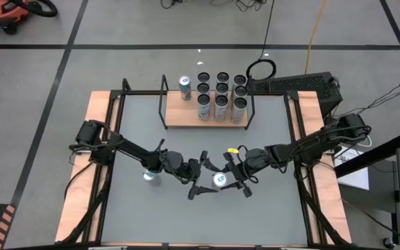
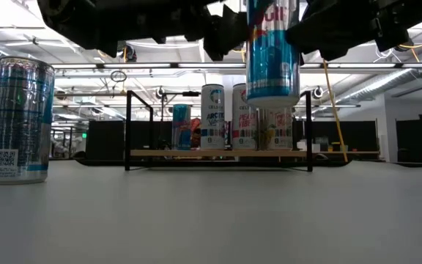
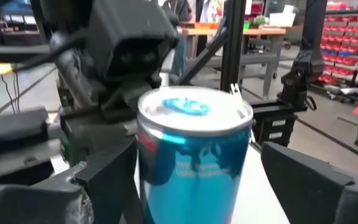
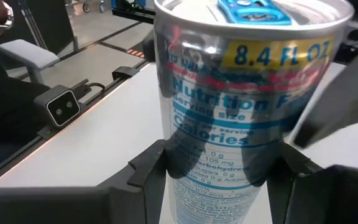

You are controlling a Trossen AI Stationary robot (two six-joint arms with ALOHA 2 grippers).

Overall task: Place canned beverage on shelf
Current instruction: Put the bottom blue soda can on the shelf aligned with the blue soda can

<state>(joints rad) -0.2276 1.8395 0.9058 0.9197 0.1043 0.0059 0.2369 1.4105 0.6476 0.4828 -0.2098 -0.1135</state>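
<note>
1. Can is off the counter, held upright in mid-air over the middle of it. The low view shows its base clear of the surface with the shelf visible behind.
2. Right claw is clamped on the can: its wrist view has both dark fingers pressed against the can's sides, low on the body.
3. Left claw sits right beside the same can, fingers spread wide. In its wrist view there are gaps on both sides of the can, so it is apart and not gripping.
4. Judgement: handover stage. The right arm carries the load and the left looks free of it.
5. Shelf stands at the far edge of the counter, well apart from the held can. The right part of the board already carries a block of upright cans; one blue can stands alone further left. The board is bare on its left part and along the near strip.
6. A second loose can stands on the counter under the left arm, untouched.
7. Done: pick and lift. Left: carry across to the shelf, clear the black rod frame, set down upright in a free spot, let go, back off.
8. Main risk, as I read it: clipping the frame or the packed cans on approach.
</note>
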